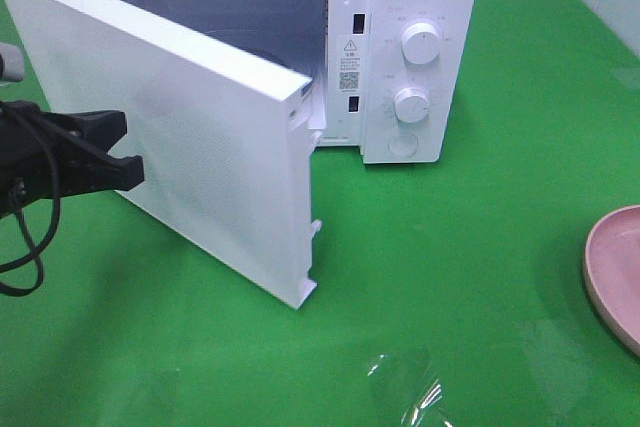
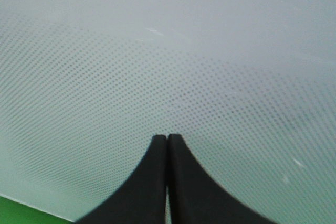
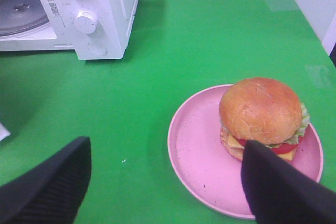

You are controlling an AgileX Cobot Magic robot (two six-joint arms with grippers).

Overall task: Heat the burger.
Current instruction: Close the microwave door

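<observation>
At tabletop's right edge, burger (image 3: 261, 111) waiting on pink plate (image 3: 194, 150); microwave door (image 1: 190, 137) being pushed closed by pinched-shut left gripper (image 1: 128, 147); right gripper (image 3: 165, 182) wide, empty. Next: finish shutting door.

My left gripper (image 1: 128, 169) is matte black plastic, with angular, wedge-shaped fingers (image 1: 95, 127) on a blocky black body. A thin black cable (image 1: 25, 262) hangs from it in a loose loop, and a small grey cylindrical part (image 1: 10, 62) sits just above the body. Close up, its two fingertips (image 2: 156, 150) are smooth, black and curved, flaring wider toward their base. My right gripper (image 3: 167, 174) has two broad, dark fingers (image 3: 283, 192) with rounded edges and a dull, unmarked surface.
</observation>
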